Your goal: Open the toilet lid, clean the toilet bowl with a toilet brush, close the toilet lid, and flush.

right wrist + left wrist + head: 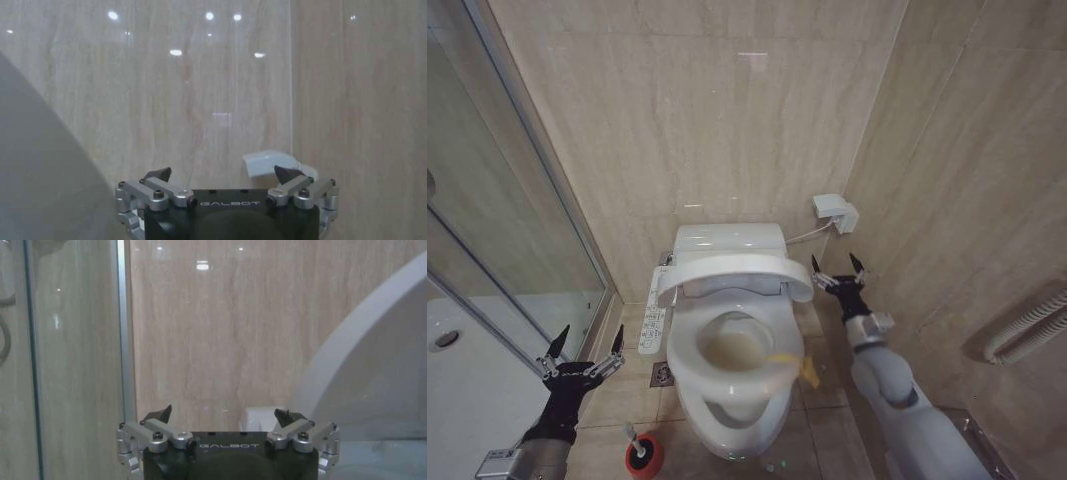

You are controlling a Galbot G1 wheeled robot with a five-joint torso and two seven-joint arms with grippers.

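The toilet lid stands partly raised, its white rim arching over the back of the toilet bowl, which has yellowish staining inside. A yellow strip lies at the right rim of the seat. My right gripper is open just right of the lid's edge, apart from it. My left gripper is open low on the left, beside the button panel. The toilet brush stands in its red holder on the floor. The lid curves past the open left gripper, and the lid lies beside the open right gripper.
A glass shower door closes off the left side. A floor drain sits left of the bowl. A white wall box with a hose hangs behind the right gripper. Tiled walls stand close on the right, with pipes.
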